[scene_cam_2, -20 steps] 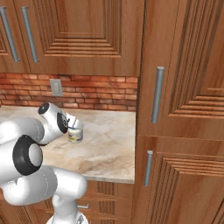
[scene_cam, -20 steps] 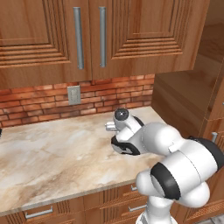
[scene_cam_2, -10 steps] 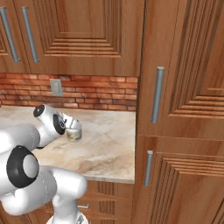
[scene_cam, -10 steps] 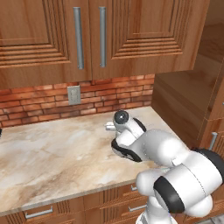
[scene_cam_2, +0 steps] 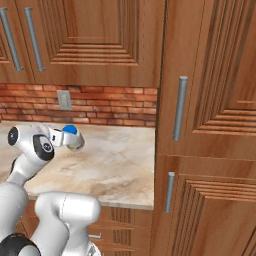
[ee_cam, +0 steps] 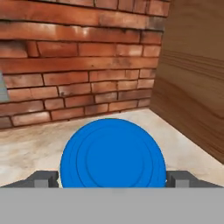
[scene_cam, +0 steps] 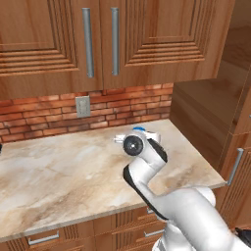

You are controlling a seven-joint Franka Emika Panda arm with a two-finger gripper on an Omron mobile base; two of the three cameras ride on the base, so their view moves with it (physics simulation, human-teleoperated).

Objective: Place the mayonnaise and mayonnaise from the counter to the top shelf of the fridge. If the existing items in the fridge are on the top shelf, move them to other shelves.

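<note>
From the left, a mayonnaise jar [scene_cam: 141, 131] peeks behind the wrist near the surface's [scene_cam: 59, 171] back right corner. From the right, it hangs off the surface at the gripper [scene_cam_2: 75, 141]. The hand view shows wide-spread fingers [ee_cam: 180, 178] flanking its lid; shelving appears undone.
</note>
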